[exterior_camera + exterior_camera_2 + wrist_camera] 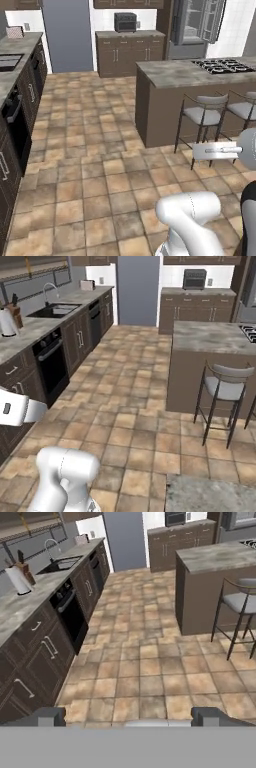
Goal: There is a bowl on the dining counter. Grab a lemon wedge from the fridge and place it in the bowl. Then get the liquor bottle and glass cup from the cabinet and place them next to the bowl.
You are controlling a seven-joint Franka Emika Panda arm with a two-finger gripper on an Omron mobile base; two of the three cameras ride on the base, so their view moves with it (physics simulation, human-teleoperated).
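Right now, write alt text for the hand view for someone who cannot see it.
A tiled kitchen floor runs ahead between dark cabinets on the left, topped by a marble counter with a sink and paper towel roll, and a marble island with grey stools on the right. The open fingers frame the bottom edge, holding nothing.

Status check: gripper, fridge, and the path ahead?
Gripper open, empty. Fridge far across the room, both doors open. Stools beside island; tiled floor ahead.

Even, flat rendered light; faint shadows, no glare, slightly soft focus
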